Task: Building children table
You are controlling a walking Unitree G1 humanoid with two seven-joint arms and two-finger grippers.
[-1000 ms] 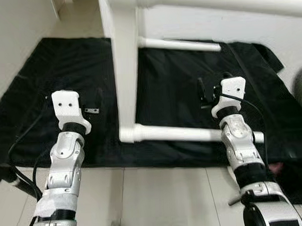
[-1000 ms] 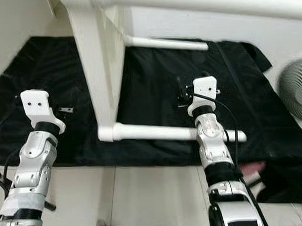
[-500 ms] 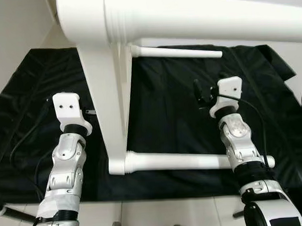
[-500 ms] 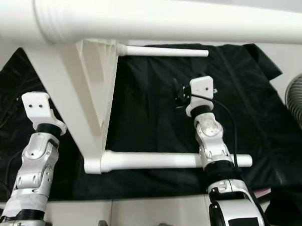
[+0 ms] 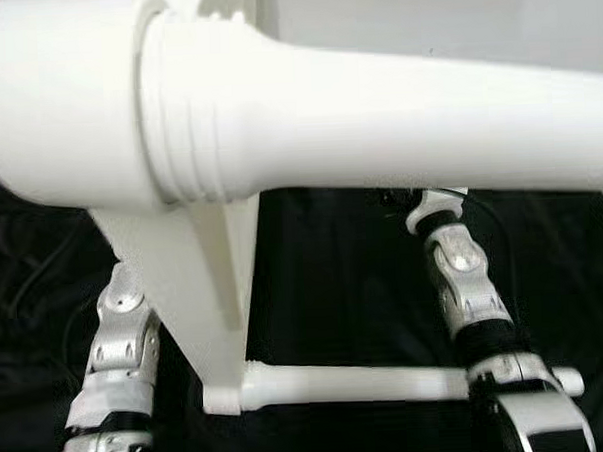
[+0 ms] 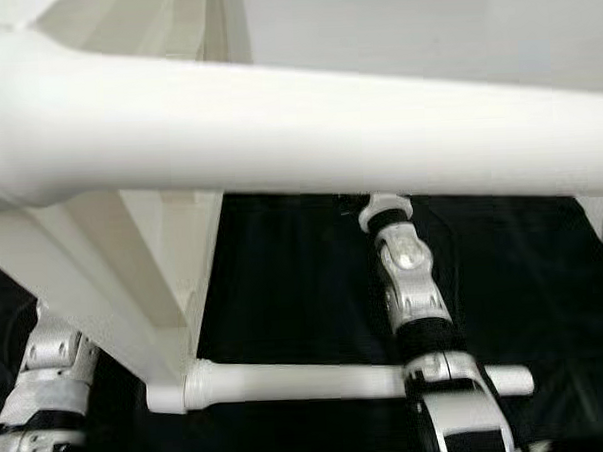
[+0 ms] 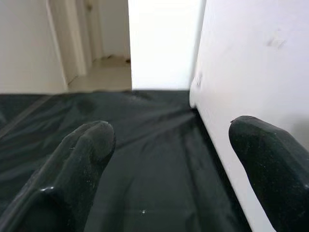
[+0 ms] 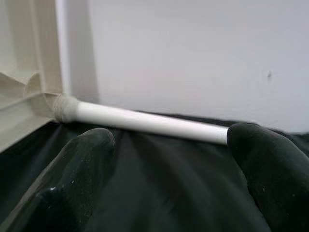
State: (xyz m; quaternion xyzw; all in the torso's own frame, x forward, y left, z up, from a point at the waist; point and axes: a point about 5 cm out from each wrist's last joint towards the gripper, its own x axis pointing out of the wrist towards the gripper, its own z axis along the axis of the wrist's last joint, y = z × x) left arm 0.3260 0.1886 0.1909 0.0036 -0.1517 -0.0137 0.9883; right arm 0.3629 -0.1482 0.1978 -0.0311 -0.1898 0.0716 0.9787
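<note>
The white children's table stands on its edge on a black cloth (image 5: pixel 334 275). One thick white leg (image 5: pixel 377 113) crosses close before my head and hides both wrists. A second leg (image 5: pixel 358 384) lies low on the cloth, screwed into the tabletop's corner (image 5: pixel 200 300). My left arm (image 5: pixel 121 334) reaches up beside that corner. My left gripper (image 7: pixel 169 140) is open over the cloth, its one finger (image 7: pixel 270 164) right by the white panel (image 7: pixel 251 63). My right arm (image 5: pixel 464 289) crosses the low leg. My right gripper (image 8: pixel 169 140) is open, facing a far leg (image 8: pixel 145 123).
A pale wall (image 8: pixel 193 58) rises behind the far leg. In the left wrist view a doorway (image 7: pixel 111 43) with light floor lies beyond the cloth's edge. The cloth between the legs is bare.
The whole picture has shifted: my head has come lower and closer, so the near leg now looms large and covers both wrists. The arms have moved farther forward beside the table.
</note>
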